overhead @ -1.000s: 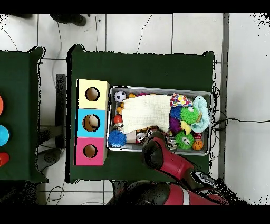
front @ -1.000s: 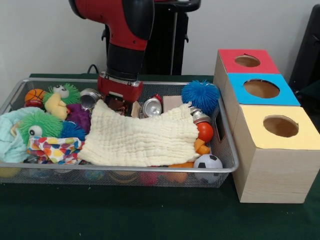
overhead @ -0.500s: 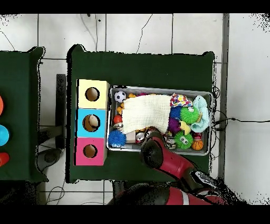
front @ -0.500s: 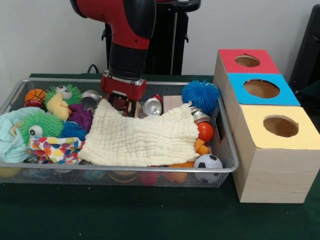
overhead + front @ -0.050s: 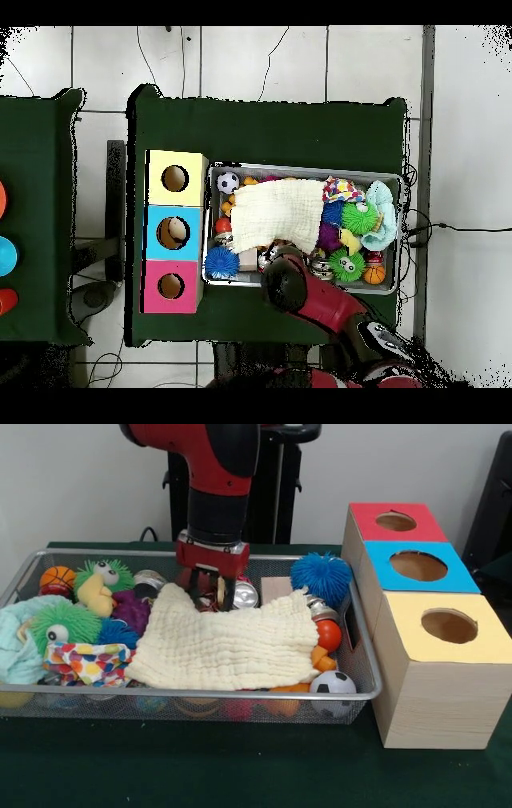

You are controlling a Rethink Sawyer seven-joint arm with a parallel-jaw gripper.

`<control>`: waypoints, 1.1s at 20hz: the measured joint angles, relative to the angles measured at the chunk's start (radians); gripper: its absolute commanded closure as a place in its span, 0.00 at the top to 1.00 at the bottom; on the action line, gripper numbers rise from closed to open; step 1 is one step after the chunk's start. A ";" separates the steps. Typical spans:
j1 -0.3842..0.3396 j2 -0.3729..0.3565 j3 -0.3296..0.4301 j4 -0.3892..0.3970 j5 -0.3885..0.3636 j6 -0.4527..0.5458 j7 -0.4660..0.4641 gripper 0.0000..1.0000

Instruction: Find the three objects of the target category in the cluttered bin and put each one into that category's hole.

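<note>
Right of the jaws point(image 5: 214, 594) sit a fuzzy green toy point(image 5: 102, 574) and a silver can point(image 5: 146, 583). The jaws stand fully open, holding nothing, tips down at the edge of the cream waffle-weave cloth point(image 5: 228, 643). Left of them lie another silver can point(image 5: 245, 594) and a blue spiky ball point(image 5: 321, 579).

front: low, close, facing bin point(image 5: 364, 664) | overhead: high, straight down

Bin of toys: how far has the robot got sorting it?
Early, probably. Something pale shows inside the blue box's hole, perhaps one item delivered; the red hole and yellow hole look empty. The gripper is low at the back of the bin beside a silver can and the cream cloth; whether it grips anything is unclear. It is crowded.
</note>
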 measured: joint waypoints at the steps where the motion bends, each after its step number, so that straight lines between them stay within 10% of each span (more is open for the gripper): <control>1: 0.008 -0.012 0.000 0.000 0.004 0.025 0.000 1.00; 10: 0.075 -0.115 -0.001 0.001 0.026 0.200 0.000 1.00; 22: 0.049 -0.151 0.004 0.000 0.029 0.181 0.000 1.00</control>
